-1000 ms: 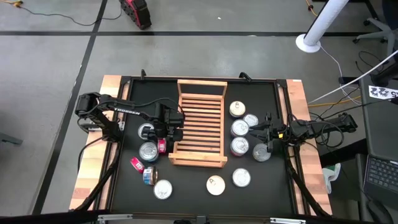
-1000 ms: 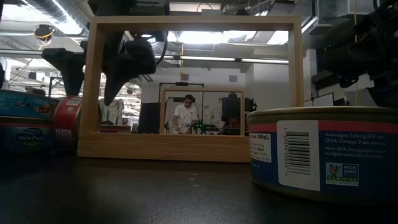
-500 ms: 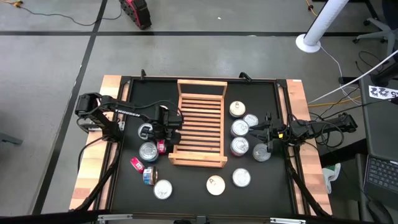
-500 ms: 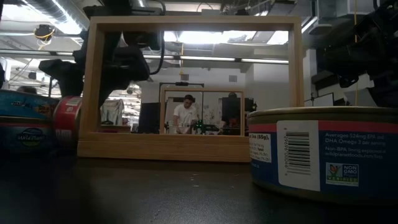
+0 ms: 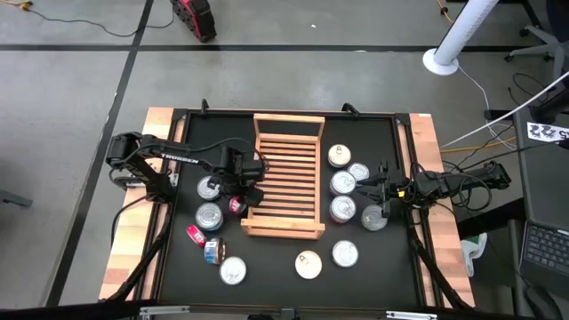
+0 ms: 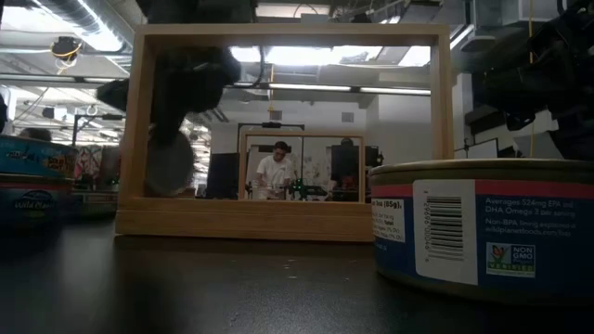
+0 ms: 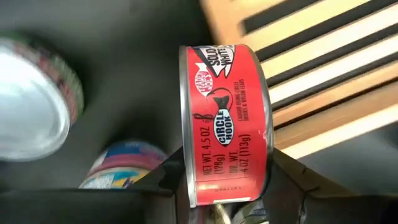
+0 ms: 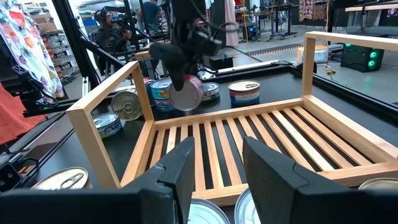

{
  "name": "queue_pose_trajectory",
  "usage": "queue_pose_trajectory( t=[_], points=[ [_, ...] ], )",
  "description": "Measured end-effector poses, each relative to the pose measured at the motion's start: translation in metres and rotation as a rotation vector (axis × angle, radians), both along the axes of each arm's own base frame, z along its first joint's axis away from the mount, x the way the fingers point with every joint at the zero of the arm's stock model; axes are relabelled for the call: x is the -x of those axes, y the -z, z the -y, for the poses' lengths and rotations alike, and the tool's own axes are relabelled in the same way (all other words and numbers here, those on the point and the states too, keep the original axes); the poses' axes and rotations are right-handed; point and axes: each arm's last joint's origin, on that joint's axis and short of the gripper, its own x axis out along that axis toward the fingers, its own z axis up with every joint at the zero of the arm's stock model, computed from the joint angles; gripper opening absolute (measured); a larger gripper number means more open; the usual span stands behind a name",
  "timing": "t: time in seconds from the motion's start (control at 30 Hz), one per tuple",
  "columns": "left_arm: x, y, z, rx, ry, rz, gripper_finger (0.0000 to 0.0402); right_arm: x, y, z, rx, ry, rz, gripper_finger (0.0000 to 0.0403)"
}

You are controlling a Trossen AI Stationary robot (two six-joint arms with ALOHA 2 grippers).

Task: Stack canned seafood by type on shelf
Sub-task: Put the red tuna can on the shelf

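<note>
My left gripper [image 5: 238, 194] is shut on a red-labelled round tin [image 7: 224, 124], just left of the wooden slatted shelf [image 5: 284, 173] near its near-left corner. The tin is lifted and stands on edge; its silver face shows in the right wrist view [image 8: 186, 93] and in the low view [image 6: 172, 162]. My right gripper [image 8: 217, 180] is open and empty at the shelf's right side [image 5: 375, 190], over a group of round tins [image 5: 343, 183]. The shelf holds no tins. My left gripper pinches the red tin between its two fingers [image 7: 168, 183], one on each flat face, near the rim [image 7: 217, 193] nearest the wrist. The fingers come from above, pointing down. The tin hangs on edge below them, clear of the table, its red label wall [image 7: 221, 112] facing the wrist camera.
Round tins [image 5: 212, 216] lie left of the shelf. More round tins lie near the table's near edge [image 5: 308, 264] and right of the shelf [image 5: 374, 218]. A blue-labelled tin [image 6: 483, 227] fills the low view's right. People stand in the room behind.
My left gripper has lifted the red tin off the table and carried it toward the shelf. The tin has risen and turned, so that its silver flat face now shows in the low view in place of its red wall.
</note>
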Motion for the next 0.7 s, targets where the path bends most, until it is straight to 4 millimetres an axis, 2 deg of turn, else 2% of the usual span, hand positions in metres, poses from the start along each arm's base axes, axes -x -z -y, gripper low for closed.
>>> queue_pose_trajectory(
  t=[0.2,0.4,0.53,0.7],
  points=[
    [-0.011,-0.022,-0.02,-0.165,0.073,0.094,0.0134,0.0,0.0,0.0,0.0,0.0,0.0,0.0136],
    [-0.018,-0.034,-0.057,-0.448,0.116,0.163,0.0134,0.0,0.0,0.0,0.003,0.014,0.001,0.0136],
    [-0.033,-0.03,-0.08,-0.637,0.204,0.227,0.0134,0.0,0.0,0.001,0.006,0.031,0.001,0.0136],
    [-0.054,-0.011,-0.1,-0.794,0.452,0.21,0.014,0.0,0.0,0.001,0.006,0.035,0.001,0.0136]
  ],
)
